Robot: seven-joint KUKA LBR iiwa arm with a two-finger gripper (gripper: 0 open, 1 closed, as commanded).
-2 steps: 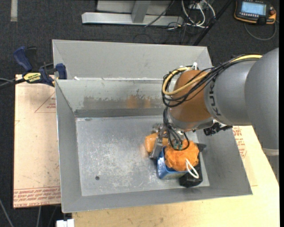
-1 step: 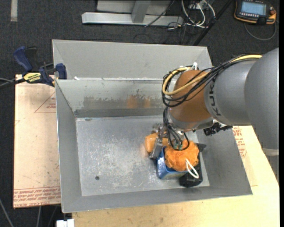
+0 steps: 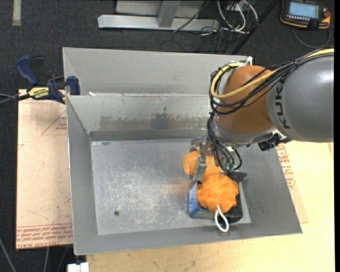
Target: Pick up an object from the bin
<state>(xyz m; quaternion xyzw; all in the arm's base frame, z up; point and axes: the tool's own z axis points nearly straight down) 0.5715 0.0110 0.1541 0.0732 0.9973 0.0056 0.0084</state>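
A fluffy, uneven orange mesh mass lies right of the middle of the scuffed grey metal bin (image 3: 133,186), partly under the gripper (image 3: 203,162). I cannot tell how far the gripper is open. Touching the mass is a fluffy orange mesh sponge (image 3: 217,192) with a white cord loop (image 3: 220,220), resting on a blue block (image 3: 193,205) and a flat black slab (image 3: 237,208).

You're in a robotics lab: your KUKA-marked arm (image 3: 311,98) hangs over a grey metal bin (image 3: 133,180), loose cables (image 3: 234,21) trail across dark carpet (image 3: 53,21), and a teach pendant (image 3: 305,11) lies on the floor beyond.
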